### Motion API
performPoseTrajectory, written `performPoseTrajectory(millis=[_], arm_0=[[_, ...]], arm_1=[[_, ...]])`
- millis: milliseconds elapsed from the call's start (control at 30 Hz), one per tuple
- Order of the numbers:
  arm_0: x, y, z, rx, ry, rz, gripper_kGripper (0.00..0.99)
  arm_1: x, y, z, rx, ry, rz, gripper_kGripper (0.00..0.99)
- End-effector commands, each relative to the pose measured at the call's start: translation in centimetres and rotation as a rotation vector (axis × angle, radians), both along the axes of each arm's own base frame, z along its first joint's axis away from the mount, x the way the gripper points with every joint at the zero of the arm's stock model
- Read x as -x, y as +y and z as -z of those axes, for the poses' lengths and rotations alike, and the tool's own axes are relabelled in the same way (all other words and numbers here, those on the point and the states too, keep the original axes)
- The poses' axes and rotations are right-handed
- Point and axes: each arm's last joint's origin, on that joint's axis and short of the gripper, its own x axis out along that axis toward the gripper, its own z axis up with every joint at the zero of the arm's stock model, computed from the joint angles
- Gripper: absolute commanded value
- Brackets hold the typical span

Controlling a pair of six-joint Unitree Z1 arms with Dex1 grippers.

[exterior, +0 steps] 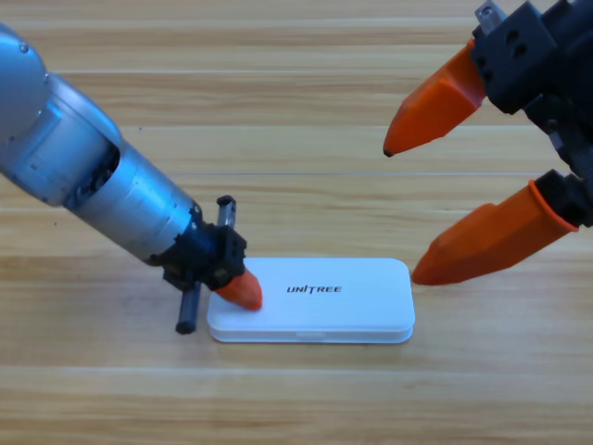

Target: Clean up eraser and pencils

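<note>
The white case (315, 301) lies closed on the wooden table (296, 399), its lid down and its printed word facing up, so nothing inside it shows; the eraser and the pencils are not visible anywhere around it. The case's long axis runs left to right across the table.

At the case's left end, the left gripper (243, 290) comes down on a slant from the upper left, an orange jaw tip resting on the lid's left corner. Only that one tip shows, and the left gripper is clenched. A dark rod on its body hangs above the table just left of the case.

Up and to the right of the case, the right gripper (405, 213) hangs well spread, grasping nothing, its lower jaw tip just beside the case's upper right corner.
</note>
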Motion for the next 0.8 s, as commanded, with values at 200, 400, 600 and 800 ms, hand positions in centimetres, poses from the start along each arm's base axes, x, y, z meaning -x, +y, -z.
performPoseTrajectory(millis=[200, 400, 600, 800], arm_0=[[4.4, 2.0, -15.0, 0.091, -0.072, -0.046, 0.0], [10.1, 2.5, -23.1, 0.159, -0.1, 0.071, 0.888], [14.8, 0.5, -22.0, 0.116, -0.027, 0.243, 0.99], [16.5, -1.3, -20.8, 0.082, 0.007, 0.325, 0.99]], arm_1=[[-0.5, 2.1, 2.2, 0.038, 0.044, -0.019, 0.936], [-0.6, 2.1, 2.2, 0.038, 0.044, -0.018, 0.936], [-0.6, 2.1, 2.3, 0.041, 0.046, -0.018, 0.936], [-0.7, 2.2, 2.3, 0.041, 0.046, -0.018, 0.936]])
